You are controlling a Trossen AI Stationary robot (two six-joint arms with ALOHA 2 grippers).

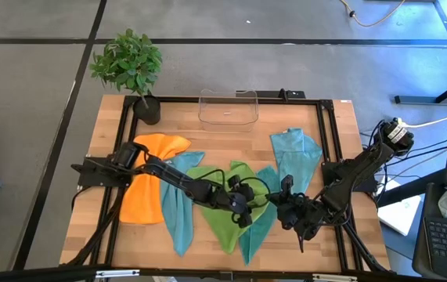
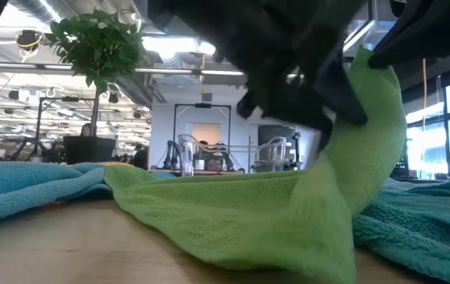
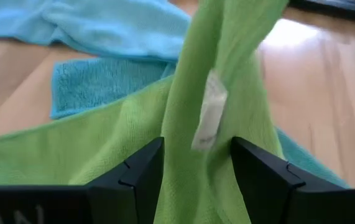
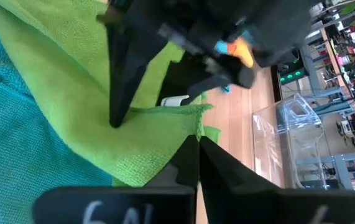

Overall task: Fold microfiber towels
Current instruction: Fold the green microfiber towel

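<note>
High view: right end effector (image 1: 284, 205) pinches green towel (image 1: 221, 221) (edge lifted).

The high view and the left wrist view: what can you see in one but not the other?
Only the high view shows the orange towel, the plant, the clear bin and the right pincer. Only the left wrist view shows a white tag on the green towel, hanging between the open left pincer's fingers. Both show green and teal towels.

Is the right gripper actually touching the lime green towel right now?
Touching. In the right wrist view, the right gripper is shut on the lime green towel's edge.
</note>
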